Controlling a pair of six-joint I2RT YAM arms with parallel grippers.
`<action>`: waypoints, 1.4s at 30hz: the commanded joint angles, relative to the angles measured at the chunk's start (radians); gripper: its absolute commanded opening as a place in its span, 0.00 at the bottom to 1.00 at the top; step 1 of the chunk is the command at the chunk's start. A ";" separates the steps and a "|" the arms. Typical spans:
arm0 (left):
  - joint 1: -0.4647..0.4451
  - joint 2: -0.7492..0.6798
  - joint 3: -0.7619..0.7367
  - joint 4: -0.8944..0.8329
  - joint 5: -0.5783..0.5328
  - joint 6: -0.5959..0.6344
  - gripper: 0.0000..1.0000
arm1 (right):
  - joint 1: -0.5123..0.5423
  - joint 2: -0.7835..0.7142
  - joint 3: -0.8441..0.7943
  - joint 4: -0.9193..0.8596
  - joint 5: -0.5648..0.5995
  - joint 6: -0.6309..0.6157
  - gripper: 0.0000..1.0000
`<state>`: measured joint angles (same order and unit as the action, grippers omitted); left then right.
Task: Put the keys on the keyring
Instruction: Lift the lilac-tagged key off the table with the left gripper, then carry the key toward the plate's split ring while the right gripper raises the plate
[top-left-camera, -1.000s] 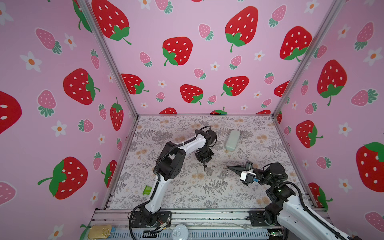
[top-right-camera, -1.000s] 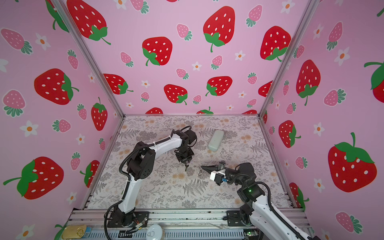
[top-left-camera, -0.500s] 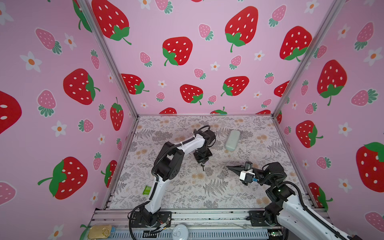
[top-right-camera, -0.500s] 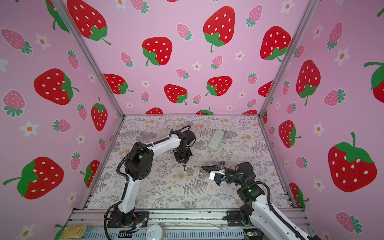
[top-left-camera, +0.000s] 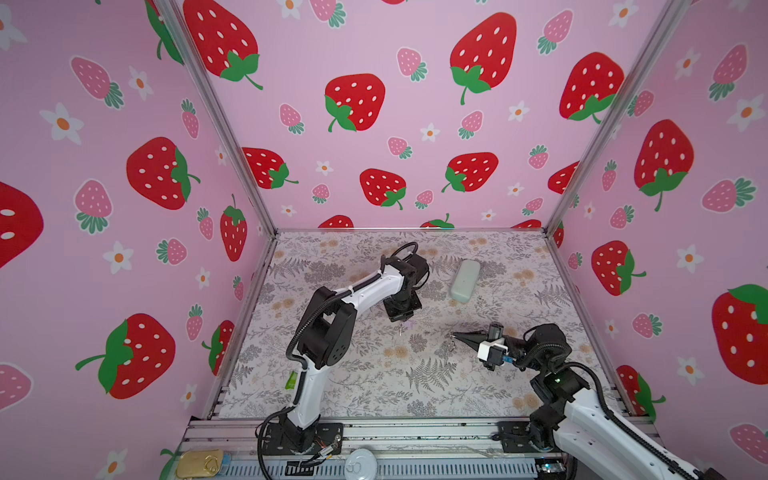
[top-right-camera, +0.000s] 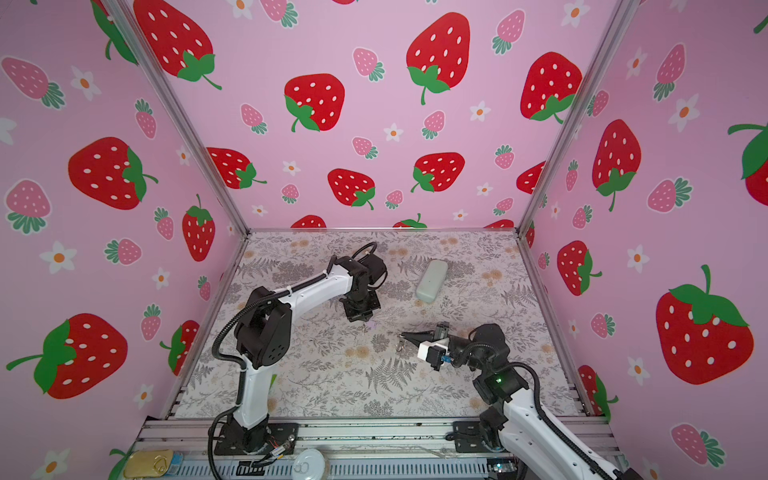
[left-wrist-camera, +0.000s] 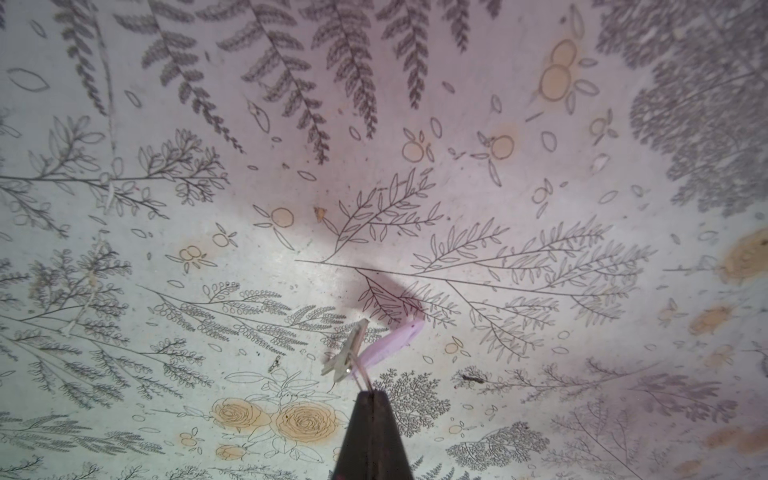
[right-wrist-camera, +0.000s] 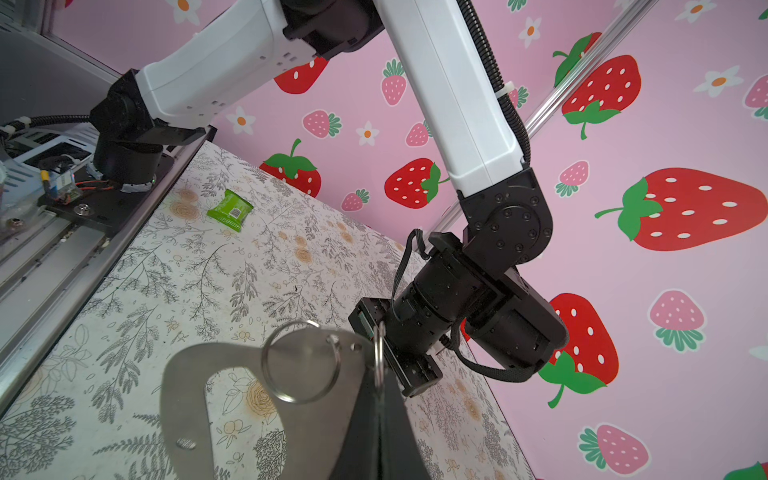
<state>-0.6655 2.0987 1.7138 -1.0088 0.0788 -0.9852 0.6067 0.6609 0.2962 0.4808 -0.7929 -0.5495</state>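
Both closed: left end effector (left-wrist-camera: 370, 390) dangles the keys (left-wrist-camera: 388, 345) just below, seemingly pointing down; right end effector (right-wrist-camera: 380, 395) clamps the keyring (right-wrist-camera: 187, 374).

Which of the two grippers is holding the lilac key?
The left gripper, shut on the lilac key; the right gripper holds the grey keyring instead.

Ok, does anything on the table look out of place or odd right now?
Nothing spilled or broken. Only strays: a green packet by the left arm's base and a pale case farther back. The left gripper pinches the keys, the right gripper the keyring.
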 joint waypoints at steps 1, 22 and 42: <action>0.003 -0.019 -0.013 0.006 -0.010 0.036 0.00 | 0.003 -0.003 0.020 0.001 -0.008 -0.020 0.02; 0.018 -0.322 -0.294 0.469 0.202 0.709 0.00 | 0.001 0.156 0.015 0.103 0.032 0.080 0.00; 0.035 -0.485 -0.422 0.628 0.420 1.147 0.00 | -0.067 0.349 0.095 0.091 0.003 0.088 0.00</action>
<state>-0.6338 1.6272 1.3060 -0.4034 0.4316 0.0517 0.5488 0.9993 0.3542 0.5449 -0.7559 -0.4644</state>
